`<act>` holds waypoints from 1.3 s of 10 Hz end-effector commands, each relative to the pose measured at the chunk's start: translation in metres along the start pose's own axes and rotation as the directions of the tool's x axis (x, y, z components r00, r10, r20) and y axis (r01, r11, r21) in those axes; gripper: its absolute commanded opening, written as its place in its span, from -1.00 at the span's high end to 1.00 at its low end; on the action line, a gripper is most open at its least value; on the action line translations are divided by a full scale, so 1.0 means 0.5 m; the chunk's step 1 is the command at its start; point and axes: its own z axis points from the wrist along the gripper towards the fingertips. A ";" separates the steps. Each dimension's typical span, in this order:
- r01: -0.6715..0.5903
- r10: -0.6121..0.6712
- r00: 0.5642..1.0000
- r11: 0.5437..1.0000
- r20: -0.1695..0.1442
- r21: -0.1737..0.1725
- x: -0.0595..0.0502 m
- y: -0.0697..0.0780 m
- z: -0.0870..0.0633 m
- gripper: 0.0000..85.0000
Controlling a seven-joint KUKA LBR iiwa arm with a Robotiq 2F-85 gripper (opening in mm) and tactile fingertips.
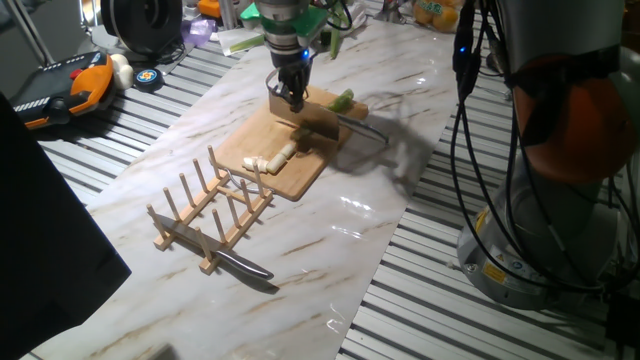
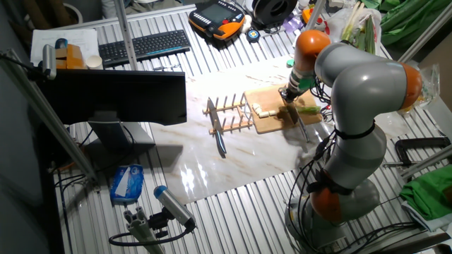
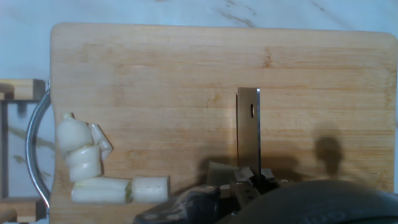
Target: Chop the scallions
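Short white scallions pieces [image 1: 268, 158] lie in a cluster at the near-left end of the wooden cutting board [image 1: 283, 178]. A pale-green stalk end [image 1: 344, 99] rests at the board's far edge. My gripper [image 1: 291, 98] hangs over the middle of the board, shut on a knife [image 1: 322, 126] whose blade points down at the wood. In the hand view the blade [image 3: 248, 127] is seen edge-on right against a piece of scallion, with the cut scallions [image 3: 87, 163] off to the lower left. The other fixed view shows the gripper [image 2: 288, 97] above the board [image 2: 270, 125].
A wooden dish rack [image 1: 214, 207] stands just in front of the board, with a second knife [image 1: 246, 267] resting in it. Tools and a pendant [image 1: 70, 88] sit at the far left. The arm's base [image 1: 545, 180] rises at the right, and a monitor [image 2: 113, 95] stands at the left.
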 end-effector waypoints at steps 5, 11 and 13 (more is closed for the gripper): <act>-0.002 0.002 1.000 1.000 0.001 0.000 0.006 0.003 0.021 0.98; -0.007 0.007 1.000 1.000 0.011 -0.004 0.011 0.001 0.039 0.98; -0.007 0.007 1.000 1.000 0.014 -0.008 0.006 0.011 0.036 0.98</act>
